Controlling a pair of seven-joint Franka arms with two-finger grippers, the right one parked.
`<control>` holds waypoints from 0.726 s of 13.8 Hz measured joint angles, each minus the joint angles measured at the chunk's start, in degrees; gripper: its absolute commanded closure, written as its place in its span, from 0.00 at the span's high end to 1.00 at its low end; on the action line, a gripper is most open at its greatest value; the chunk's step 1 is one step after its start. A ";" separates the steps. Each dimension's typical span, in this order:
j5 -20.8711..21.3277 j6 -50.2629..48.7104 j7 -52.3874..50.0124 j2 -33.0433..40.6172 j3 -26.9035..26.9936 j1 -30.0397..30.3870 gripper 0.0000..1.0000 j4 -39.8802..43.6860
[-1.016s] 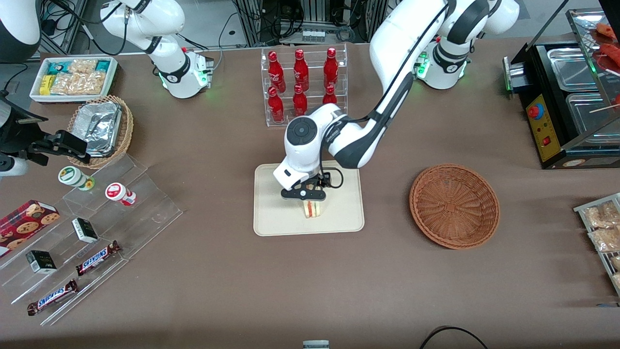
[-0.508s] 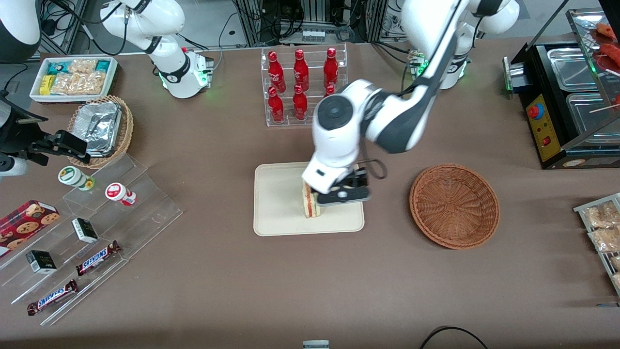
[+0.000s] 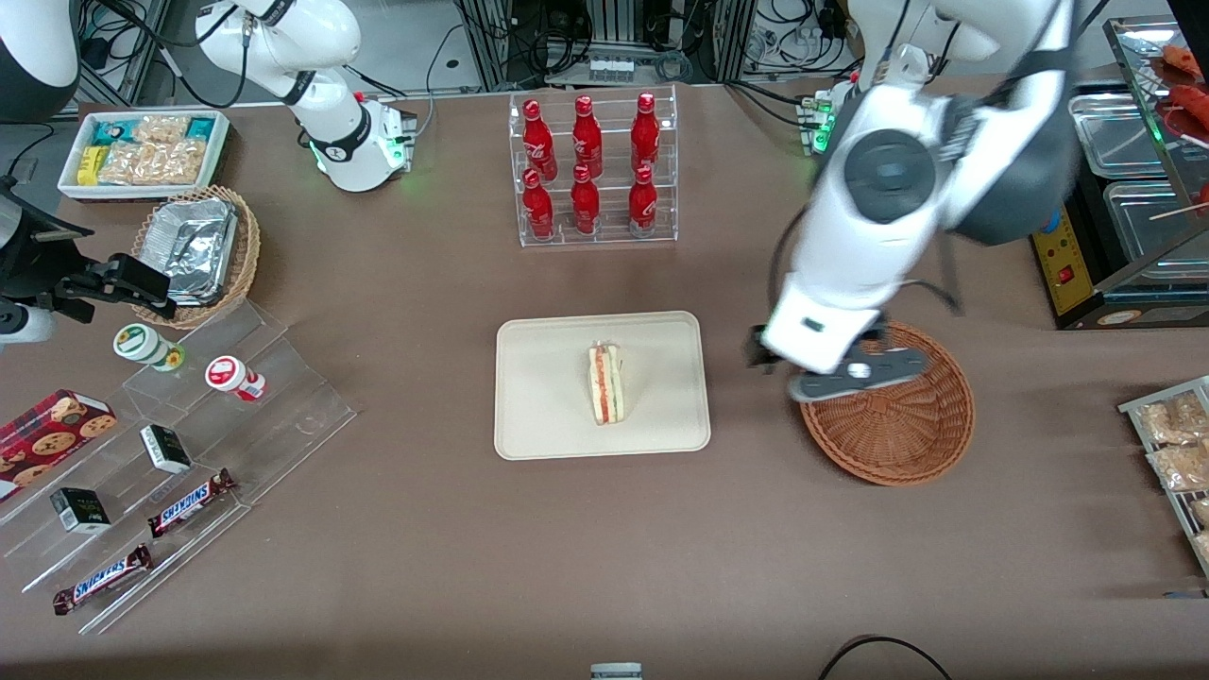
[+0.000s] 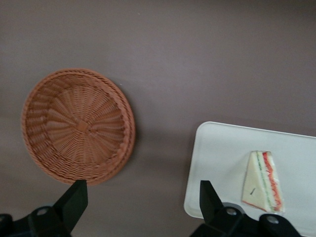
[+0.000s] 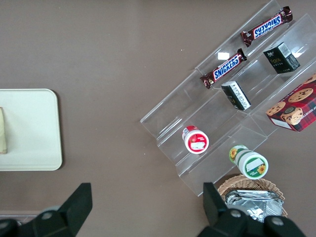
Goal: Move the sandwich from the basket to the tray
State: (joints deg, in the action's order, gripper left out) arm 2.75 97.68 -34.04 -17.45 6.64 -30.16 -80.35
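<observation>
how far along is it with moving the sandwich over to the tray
Done, it looks like: the sandwich lies on the tray, and the basket holds nothing. The pincer hangs open and unloaded above the basket's rim. Nothing visible is left to move.

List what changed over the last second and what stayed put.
The claw let go of the sandwich, rose off the tray and swung toward the working arm's end; it now hangs open above the basket rim. The sandwich stays on the tray; tray, basket and cola bottles did not move.
</observation>
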 measured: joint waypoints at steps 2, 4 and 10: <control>-0.10 -1.72 6.21 2.54 0.09 3.80 1.00 -1.41; -0.20 -2.23 13.01 5.09 0.17 7.48 1.00 -3.63; -0.40 -4.65 31.23 15.39 0.34 17.02 1.00 -11.99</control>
State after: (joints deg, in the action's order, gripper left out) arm 2.35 93.03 -2.81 -2.07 6.98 -13.14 -92.34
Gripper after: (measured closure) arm 0.000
